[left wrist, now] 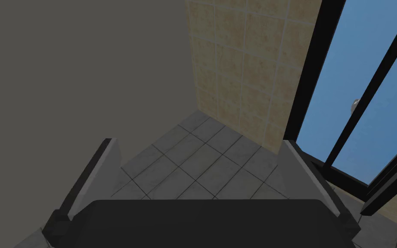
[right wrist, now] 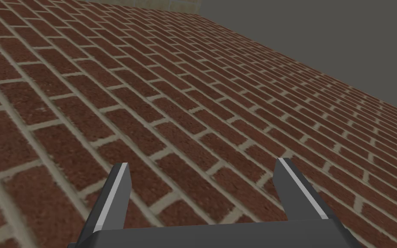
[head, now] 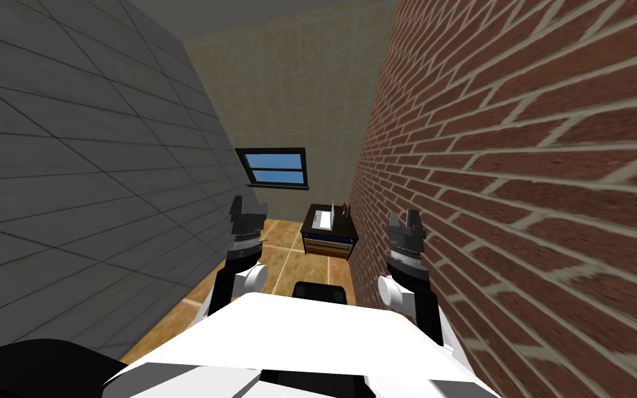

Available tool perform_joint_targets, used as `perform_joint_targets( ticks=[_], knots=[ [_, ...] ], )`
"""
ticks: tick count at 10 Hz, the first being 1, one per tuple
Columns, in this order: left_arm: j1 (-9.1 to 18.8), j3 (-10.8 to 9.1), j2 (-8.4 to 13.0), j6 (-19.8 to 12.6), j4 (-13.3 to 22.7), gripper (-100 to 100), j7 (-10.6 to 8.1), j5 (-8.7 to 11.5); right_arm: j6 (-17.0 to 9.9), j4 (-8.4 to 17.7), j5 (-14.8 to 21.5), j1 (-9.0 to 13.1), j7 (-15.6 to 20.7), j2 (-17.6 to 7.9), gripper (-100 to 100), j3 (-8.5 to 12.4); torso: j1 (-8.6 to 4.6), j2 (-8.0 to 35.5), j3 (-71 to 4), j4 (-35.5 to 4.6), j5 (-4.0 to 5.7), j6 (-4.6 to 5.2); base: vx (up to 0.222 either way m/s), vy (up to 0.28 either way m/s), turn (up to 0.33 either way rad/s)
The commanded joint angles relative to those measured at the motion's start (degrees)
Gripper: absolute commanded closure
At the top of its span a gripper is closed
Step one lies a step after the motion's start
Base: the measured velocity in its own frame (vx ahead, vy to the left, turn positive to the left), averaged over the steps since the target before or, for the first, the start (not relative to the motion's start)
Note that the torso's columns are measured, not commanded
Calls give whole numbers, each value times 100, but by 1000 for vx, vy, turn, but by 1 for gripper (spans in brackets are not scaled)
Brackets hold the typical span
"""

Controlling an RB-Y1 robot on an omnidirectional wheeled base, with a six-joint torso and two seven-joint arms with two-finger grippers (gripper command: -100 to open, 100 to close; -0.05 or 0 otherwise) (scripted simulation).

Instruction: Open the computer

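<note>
White computer [head: 324, 219] lies on the dark surface [head: 309, 225] at the frame's centre, lower right of the window [head: 276, 168]. Left hand [head: 248, 204] and right hand [head: 405, 220] (both well apart from it) flank it lower down, spread wide, holding nothing.

Both your arms are raised ahead of you, forearms aimed toward the desk [head: 329, 238] and stopping well short of it. Your left gripper [head: 249, 207] hangs to the left of the desk, and your right gripper [head: 404, 220] hangs to its right. The two are roughly level and well apart from each other. On each side a dark forearm climbs from a rounded white joint to a ribbed grey wrist and then the dark gripper body. The left gripper's fingers [left wrist: 107, 163] stand wide apart with nothing between them. The right gripper's fingers [right wrist: 118, 189] are spread just as wide and grip nothing.
</note>
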State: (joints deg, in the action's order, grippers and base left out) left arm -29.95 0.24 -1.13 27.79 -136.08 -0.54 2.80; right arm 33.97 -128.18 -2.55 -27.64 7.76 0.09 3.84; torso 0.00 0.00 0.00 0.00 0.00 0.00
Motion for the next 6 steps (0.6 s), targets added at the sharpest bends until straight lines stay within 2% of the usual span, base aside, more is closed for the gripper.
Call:
perform_joint_targets(
  ticks=[1, 6],
  knots=[
    [0, 0, 0, 0, 0, 0, 0, 0, 0, 0, 0, 0, 0, 0, 0, 0, 0, 232, -467, -235, 0, 0, 0, 0, 0],
    [0, 0, 0, 0, -1, 0, 0, 0, 0, -1, 0, 0, 0, 0, 0, 0, 0, 2269, -4536, -2268, 0, 0, 0, 0, 0]
  ],
)
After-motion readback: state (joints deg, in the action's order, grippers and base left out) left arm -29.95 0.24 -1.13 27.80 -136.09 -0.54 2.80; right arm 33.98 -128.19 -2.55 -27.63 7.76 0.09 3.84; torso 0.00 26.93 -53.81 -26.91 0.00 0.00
